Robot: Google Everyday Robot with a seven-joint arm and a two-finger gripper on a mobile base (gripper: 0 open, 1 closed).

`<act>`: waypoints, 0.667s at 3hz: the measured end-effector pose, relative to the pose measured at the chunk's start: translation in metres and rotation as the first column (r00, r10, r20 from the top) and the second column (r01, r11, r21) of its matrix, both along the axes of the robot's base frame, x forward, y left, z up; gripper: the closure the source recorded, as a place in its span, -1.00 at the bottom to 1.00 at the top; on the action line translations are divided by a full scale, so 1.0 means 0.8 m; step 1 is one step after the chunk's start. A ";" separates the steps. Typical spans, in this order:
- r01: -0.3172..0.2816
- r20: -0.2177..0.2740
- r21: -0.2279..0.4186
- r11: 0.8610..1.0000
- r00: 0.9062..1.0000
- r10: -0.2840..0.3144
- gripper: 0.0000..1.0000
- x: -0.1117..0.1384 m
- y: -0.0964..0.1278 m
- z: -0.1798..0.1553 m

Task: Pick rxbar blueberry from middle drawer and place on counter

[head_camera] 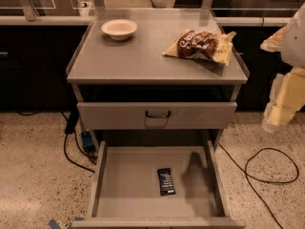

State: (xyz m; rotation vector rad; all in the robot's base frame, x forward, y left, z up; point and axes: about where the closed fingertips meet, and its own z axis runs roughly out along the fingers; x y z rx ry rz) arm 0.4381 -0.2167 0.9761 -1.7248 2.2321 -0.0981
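Observation:
The rxbar blueberry (166, 181), a small dark navy bar, lies flat on the floor of the open middle drawer (119, 185), a little right of its centre. The drawer is pulled out toward me under the closed drawer with the dark loop handle (157, 114). The counter (143, 51) is the grey top of the cart. My gripper (275, 118) hangs at the right edge of the camera view, beside the cart, higher than the counter, above and to the right of the bar. It holds nothing that I can see.
A pale bowl (119, 28) sits at the counter's back left. A brown-and-yellow chip bag (202, 46) lies at its right. Black cables (267, 168) run on the speckled floor on both sides of the cart. A long bench (38, 19) stands behind.

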 end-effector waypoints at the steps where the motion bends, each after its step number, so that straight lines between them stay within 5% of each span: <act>1: -0.010 0.004 0.008 1.000 1.000 0.010 -1.00 -0.004 0.004 -0.005; 2: -0.020 -0.008 0.031 0.999 1.000 0.020 -1.00 -0.011 0.013 -0.036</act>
